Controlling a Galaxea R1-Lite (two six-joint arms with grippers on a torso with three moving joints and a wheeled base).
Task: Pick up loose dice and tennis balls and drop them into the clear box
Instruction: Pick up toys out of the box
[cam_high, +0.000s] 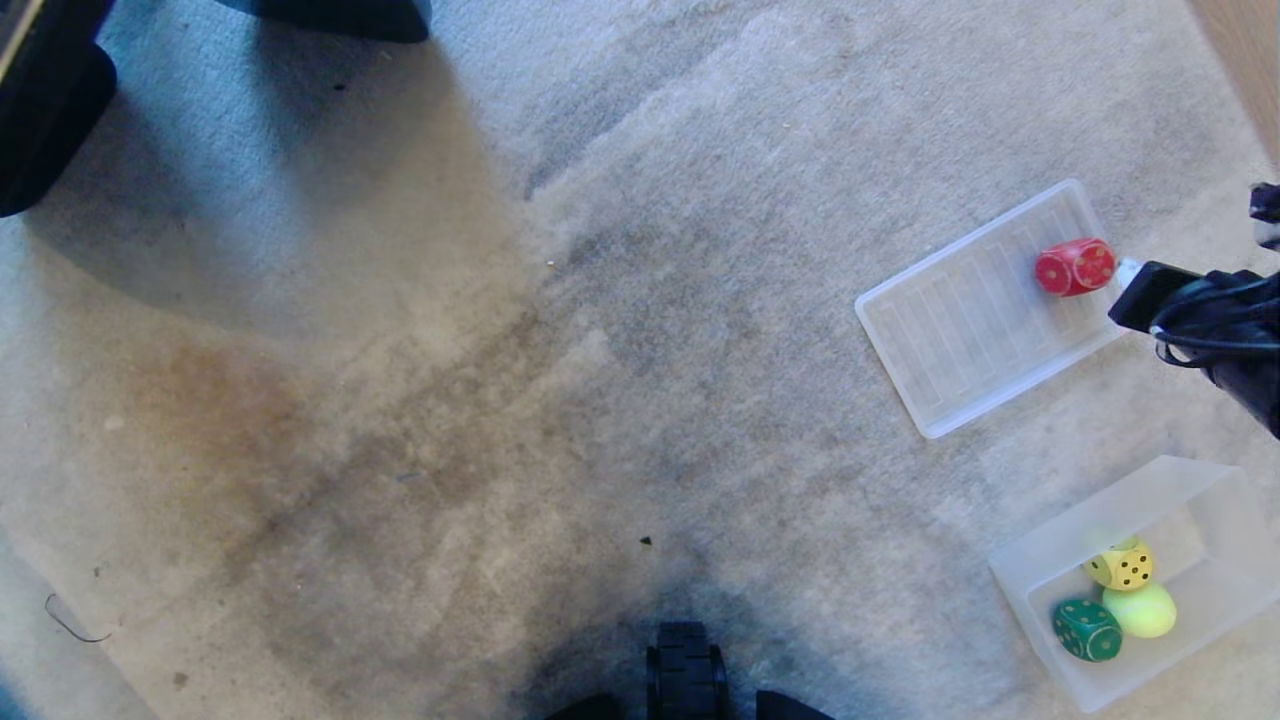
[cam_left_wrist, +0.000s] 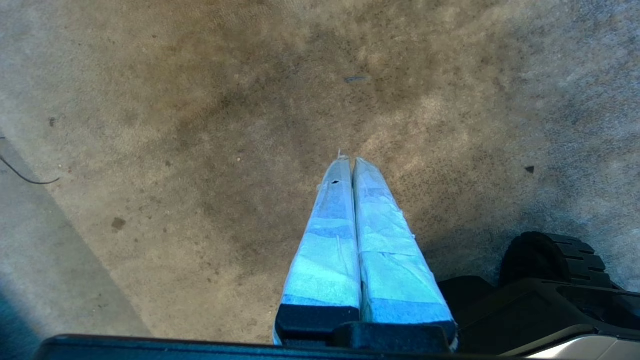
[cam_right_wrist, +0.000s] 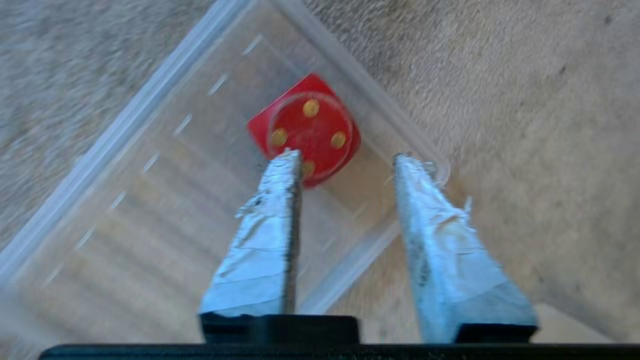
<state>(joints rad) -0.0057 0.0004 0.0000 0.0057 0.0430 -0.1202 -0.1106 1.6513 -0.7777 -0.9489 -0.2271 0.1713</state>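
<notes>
- Worn grey-beige carpet (cam_high: 560, 330) across the whole floor, brownish stain at left, dark shadowed shapes along the far left edge.
- Flat shallow ribbed clear plastic tray (cam_high: 960, 340) on the carpet at right, lying at an angle, well ahead of the deep tub.
- Deep rectangular translucent plastic clear box (cam_high: 1215, 560) at near right, just nearer than the tray, apart from it.
- Black right arm with cabling reaching in from the right edge, right gripper (cam_right_wrist: 345, 160) hanging above the tray's far-right corner; tape-wrapped fingers (cam_right_wrist: 270, 235) spread apart, empty, one tip overlapping the red die in the wrist view, no contact discernible.
- Left gripper (cam_left_wrist: 350, 162) parked low over bare stained carpet beside the black base wheel (cam_left_wrist: 550, 252); tape-wrapped fingers pressed together, nothing between.
- Red rounded-corner die with yellow pips (cam_high: 1075, 267) sitting inside the tray near its far-right corner, still outside the clear box.
- Fuzzy yellow-green tennis ball (cam_high: 1140, 610) inside the clear box, touching both neighbouring dice.
- Green rounded-corner die with yellow pips (cam_high: 1087, 629) inside the clear box, nearest corner side, against the ball.
- Yellow rounded-corner die with dark pips (cam_high: 1120, 566) inside the clear box, just beyond the ball.
- Thin dark wire loop (cam_high: 70, 620) on the carpet at far left.
</notes>
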